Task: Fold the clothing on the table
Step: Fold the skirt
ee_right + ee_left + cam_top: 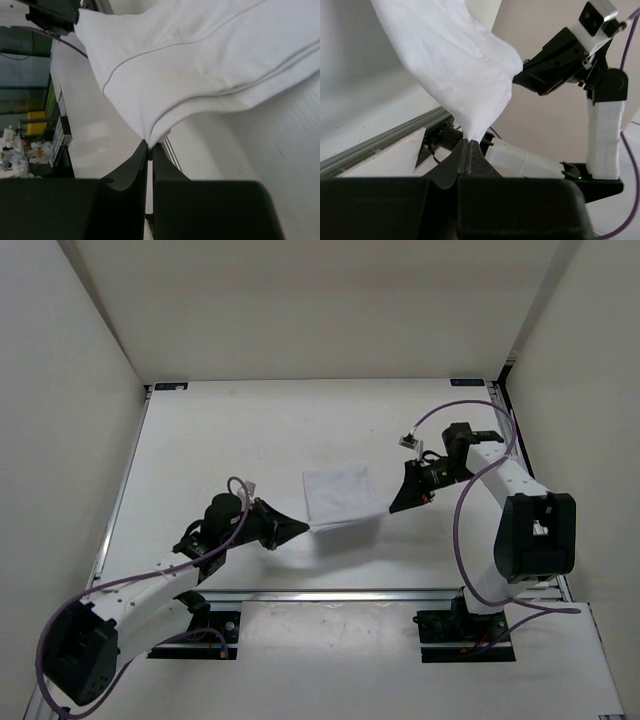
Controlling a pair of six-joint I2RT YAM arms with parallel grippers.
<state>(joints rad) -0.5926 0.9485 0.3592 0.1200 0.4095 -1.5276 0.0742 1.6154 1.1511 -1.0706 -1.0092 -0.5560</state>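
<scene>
Over the bench (200, 440), the clothing (338, 495) is stretched by its near edge between left tool (303, 528) and right tool (392, 506), both clenched on it; the rest lies beyond.

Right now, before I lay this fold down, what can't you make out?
Top view: how much of the clothing the left gripper and right gripper pinch; too small.
Left wrist view: its far end, cut off by the top edge.
Right wrist view: its far corners, cut off by top and right edges.
</scene>
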